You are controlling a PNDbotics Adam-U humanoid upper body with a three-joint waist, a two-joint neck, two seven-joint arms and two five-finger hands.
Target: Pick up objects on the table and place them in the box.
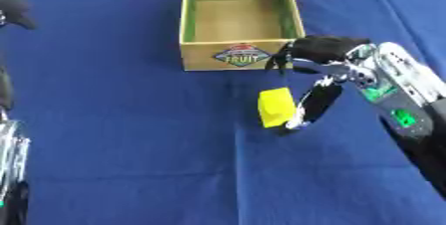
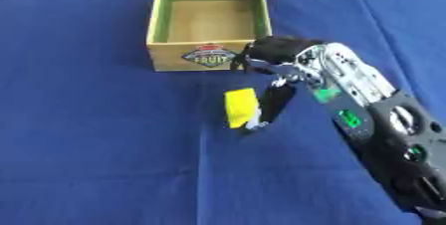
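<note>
A yellow block [image 1: 275, 106] stands upright on the blue cloth just in front of the open cardboard box [image 1: 240, 56], which has a green inner lining and a fruit label on its front wall. My right hand [image 1: 324, 50] reaches in from the right, near the box's front right corner. Its fingers [image 1: 315, 100] hang down against the block's right side, with a tip at the block's lower right corner. A dark shape at the upper left edge looks like my left hand [image 1: 16, 11]; its fingers are hidden. The box looks empty inside.
The blue cloth [image 1: 131, 134] covers the whole table, with a fold running down from below the block. Part of my left arm [image 1: 10, 164] shows along the lower left edge. Other things and a person sit beyond the far edge.
</note>
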